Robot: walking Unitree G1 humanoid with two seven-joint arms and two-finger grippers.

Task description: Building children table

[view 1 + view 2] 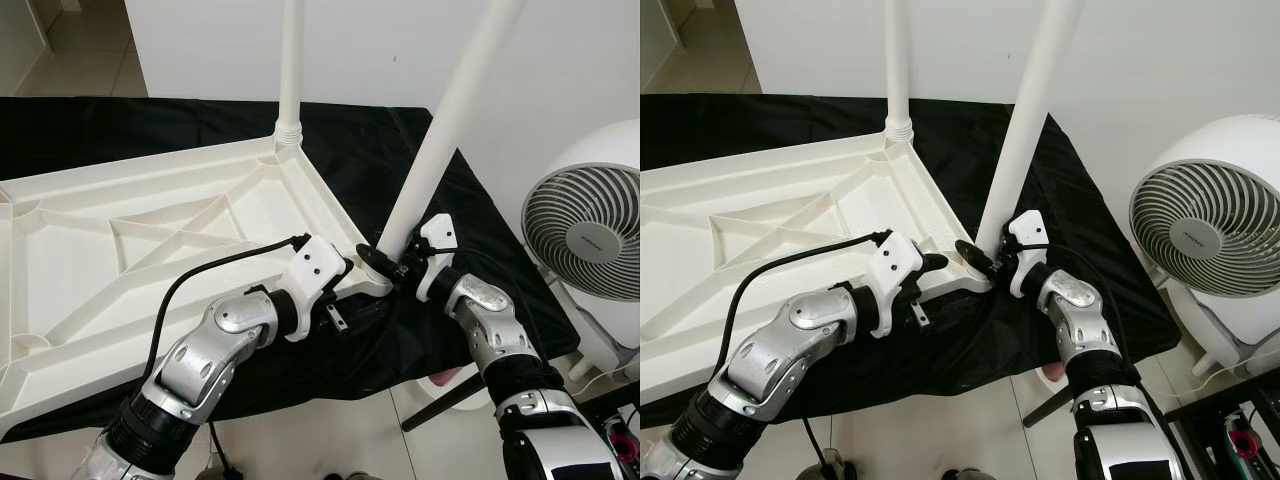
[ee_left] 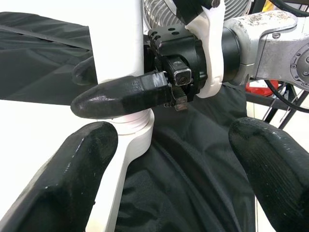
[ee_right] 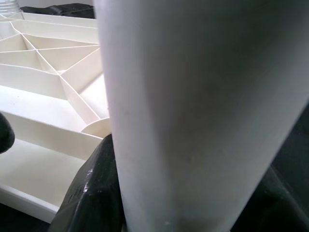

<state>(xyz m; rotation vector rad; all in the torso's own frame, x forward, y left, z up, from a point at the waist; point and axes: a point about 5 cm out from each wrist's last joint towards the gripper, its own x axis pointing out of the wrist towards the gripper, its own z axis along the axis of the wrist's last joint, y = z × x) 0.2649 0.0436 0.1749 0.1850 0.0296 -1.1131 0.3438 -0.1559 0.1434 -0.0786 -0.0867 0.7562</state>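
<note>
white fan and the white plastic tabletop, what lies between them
Black cloth, plus the tilted white table leg with the right gripper clamped at its base, seen in both eye views.

Overall light: bright, even indoor light; the white wall (image 1: 560,60) is clean, without hard shadows.
Tabletop (image 1: 120,230): its white ribs cast soft grey shading into the hollows, so light falls from above.
Black cloth (image 1: 400,160): reads deep and matte, folds faintly visible beside the tabletop.
Glare: small highlights on the silver arm shells near the tabletop's corner.
Head views: sharp, no motion blur; the legs (image 1: 290,60) lean outward toward the frame top.
Left wrist view: near fingers (image 2: 72,188) soft, the right hand (image 2: 120,94) beyond them crisp.
Right wrist view: the leg (image 3: 203,111) very close, blurred and unevenly lit; the tabletop behind it sharper.
</note>
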